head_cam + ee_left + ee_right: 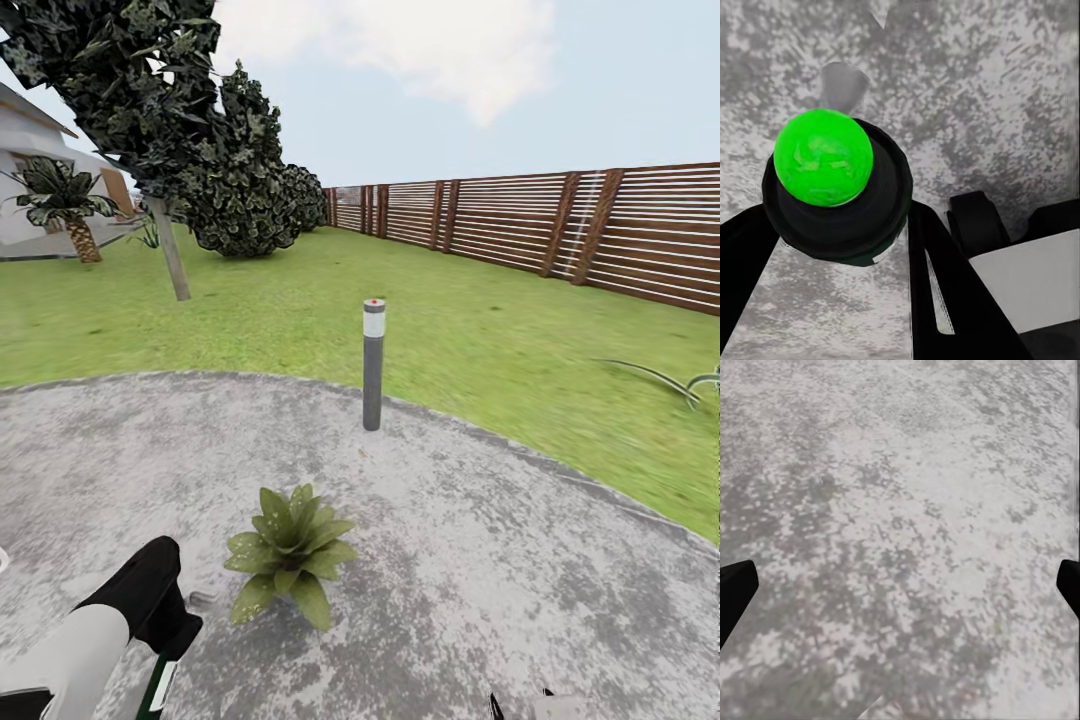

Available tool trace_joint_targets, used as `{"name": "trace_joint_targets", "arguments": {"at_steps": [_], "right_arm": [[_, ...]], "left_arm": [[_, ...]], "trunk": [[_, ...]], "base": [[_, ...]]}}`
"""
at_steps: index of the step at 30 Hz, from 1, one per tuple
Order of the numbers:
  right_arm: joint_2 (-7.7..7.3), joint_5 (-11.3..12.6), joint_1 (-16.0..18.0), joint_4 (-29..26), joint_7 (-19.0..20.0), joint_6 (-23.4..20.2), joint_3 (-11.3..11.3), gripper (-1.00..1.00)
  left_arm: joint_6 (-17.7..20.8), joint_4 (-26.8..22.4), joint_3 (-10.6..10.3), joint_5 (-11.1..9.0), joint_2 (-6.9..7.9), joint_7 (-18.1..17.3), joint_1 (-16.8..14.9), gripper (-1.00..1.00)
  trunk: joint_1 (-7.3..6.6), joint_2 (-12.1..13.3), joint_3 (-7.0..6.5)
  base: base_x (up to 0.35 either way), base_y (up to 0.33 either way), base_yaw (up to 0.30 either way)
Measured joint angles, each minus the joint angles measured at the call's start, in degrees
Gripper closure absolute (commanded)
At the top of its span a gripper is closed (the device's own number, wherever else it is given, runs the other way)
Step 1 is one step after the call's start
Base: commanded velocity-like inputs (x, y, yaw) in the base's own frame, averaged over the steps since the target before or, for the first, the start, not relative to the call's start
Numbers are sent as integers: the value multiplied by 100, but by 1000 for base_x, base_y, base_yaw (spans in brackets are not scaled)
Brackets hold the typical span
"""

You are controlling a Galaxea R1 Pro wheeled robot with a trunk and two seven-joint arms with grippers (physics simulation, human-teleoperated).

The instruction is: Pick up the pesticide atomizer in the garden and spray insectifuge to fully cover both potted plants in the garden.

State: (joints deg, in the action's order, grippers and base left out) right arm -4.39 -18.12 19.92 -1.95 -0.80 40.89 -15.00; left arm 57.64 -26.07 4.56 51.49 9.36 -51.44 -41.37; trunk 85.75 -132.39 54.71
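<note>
Clamped in the left pincer (832,247), the slim dark green pesticide atomizer (832,191) with its bright green cap is held upright over the round mottled grey patio (500,560), seemingly ready to spray. Right pincer (900,585) hangs apart over bare paving. Just beyond stands the leafy green potted plant (290,555); a grey bollard lamp (373,365) marks the patio's far edge, with open lawn (470,320) behind.

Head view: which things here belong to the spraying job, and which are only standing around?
For the job:
- pesticide atomizer, gripped by the left gripper
- potted plant on the paved patio

Only standing around:
- bollard lamp
- wooden fence
- palm
- dark bushy tree
</note>
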Motion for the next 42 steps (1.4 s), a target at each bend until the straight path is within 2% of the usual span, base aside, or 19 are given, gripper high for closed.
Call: {"name": "trace_joint_targets", "arguments": {"at_steps": [8,30,42], "right_arm": [[7,0,1,6,0,0,7,-100],[9,0,1,7,0,0,9,-100],[9,0,0,5,0,0,9,-100]], "left_arm": [[-1,75,12,1,25,1,1,100],[0,8,51,-8,-7,1,2,100],[0,-3,51,-17,-16,3,0,100]], "trunk": [[1,0,0],[-1,0,0],[0,0,0]], "base": [[-76,-268,50],[19,-272,273],[107,-273,27]]}}
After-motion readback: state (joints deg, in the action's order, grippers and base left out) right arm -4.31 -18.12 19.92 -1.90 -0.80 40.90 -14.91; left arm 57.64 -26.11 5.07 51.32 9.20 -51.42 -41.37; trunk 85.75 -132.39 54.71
